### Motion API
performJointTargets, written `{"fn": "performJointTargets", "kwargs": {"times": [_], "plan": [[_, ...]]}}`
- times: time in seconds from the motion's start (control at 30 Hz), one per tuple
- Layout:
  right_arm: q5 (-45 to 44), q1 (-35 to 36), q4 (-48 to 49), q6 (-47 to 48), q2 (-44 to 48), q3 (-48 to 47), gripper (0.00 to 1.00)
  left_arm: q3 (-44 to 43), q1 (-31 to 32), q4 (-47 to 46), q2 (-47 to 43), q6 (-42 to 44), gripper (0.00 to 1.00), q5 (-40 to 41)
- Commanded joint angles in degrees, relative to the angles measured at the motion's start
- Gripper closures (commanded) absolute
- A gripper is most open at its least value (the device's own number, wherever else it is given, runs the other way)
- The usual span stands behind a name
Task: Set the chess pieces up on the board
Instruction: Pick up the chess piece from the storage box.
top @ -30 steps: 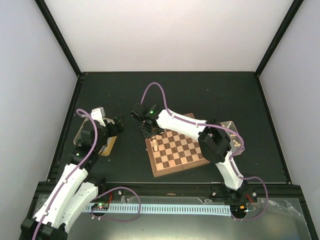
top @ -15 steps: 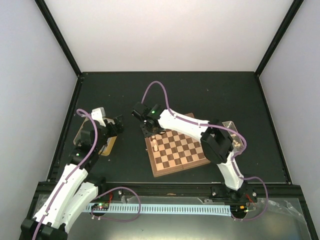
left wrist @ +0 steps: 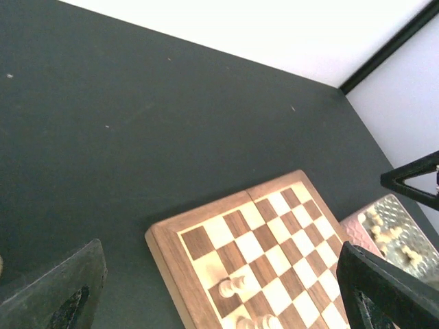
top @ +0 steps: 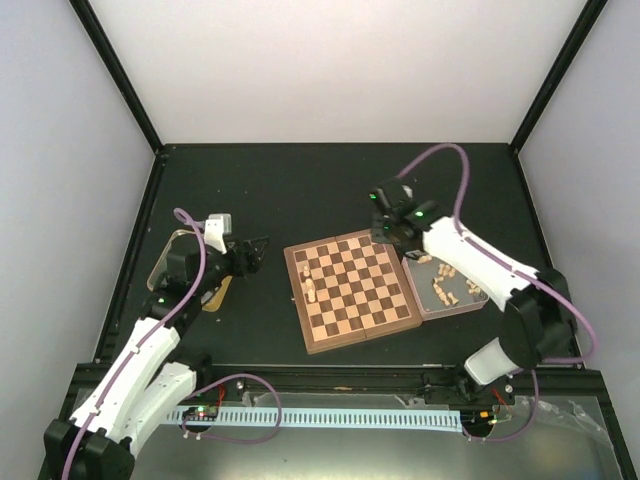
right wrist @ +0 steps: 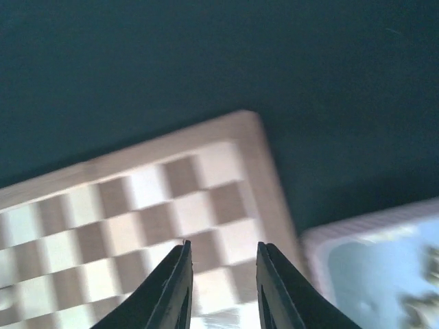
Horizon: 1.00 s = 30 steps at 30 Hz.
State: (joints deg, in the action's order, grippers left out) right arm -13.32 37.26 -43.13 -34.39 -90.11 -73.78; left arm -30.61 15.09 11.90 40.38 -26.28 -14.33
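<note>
Status: chess setup, early stage

Board (top: 352, 300) lies on the black table (top: 330, 185) just past my arm bases, rotated slightly so its near-left corner sits closest. Pale chess pieces (top: 311, 291): a small cluster on the squares along the left edge, about halfway up. Exact count and pose are too small to call. Clear tray (top: 455, 308) sits just beside the board's right edge, touching or nearly so, can't tell which. Loose pale pieces (top: 445, 287) lie scattered inside it.

My left gripper (top: 262, 244) hovers over bare table left of the board, level with its far-left corner, pointed at the board. Fingers (left wrist: 384, 295) spread wide, nothing between them.

My right gripper (right wrist: 223, 245) hangs over the board's far-right corner, close to the tray's far-left corner. Its fingers (right wrist: 171, 288) run parallel with a narrow gap, not pressed together, nothing pinched. Board squares show through the gap. That wrist view is blurred.
</note>
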Motion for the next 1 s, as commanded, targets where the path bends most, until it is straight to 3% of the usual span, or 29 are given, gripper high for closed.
{"fn": "performJointTargets", "kwargs": {"times": [0.0, 0.17, 0.4, 0.57, 0.97], "plan": [[-1.9, -8.8, 3.0, -2.9, 9.0, 10.6, 0.73, -2.5, 0.3, -3.7, 0.7, 1.9, 0.07, -8.0], [-3.1, -18.1, 3.2, -2.7, 16.8, 20.3, 0.73, -1.7, 0.4, -6.2, 0.8, 1.1, 0.07, -10.2], [0.8, -28.8, 5.3, -0.8, 17.7, 27.8, 0.76, -2.0, 0.4, -6.2, 1.0, 0.8, 0.07, -9.7], [5.6, -30.0, 7.1, 2.4, 13.7, 27.1, 0.78, -2.1, 0.4, -6.1, 1.2, 0.6, 0.07, -9.8], [5.2, -30.2, 9.1, 3.2, 7.6, 26.4, 0.76, -2.1, 0.4, -5.7, 1.1, 1.1, 0.07, -10.2]]}}
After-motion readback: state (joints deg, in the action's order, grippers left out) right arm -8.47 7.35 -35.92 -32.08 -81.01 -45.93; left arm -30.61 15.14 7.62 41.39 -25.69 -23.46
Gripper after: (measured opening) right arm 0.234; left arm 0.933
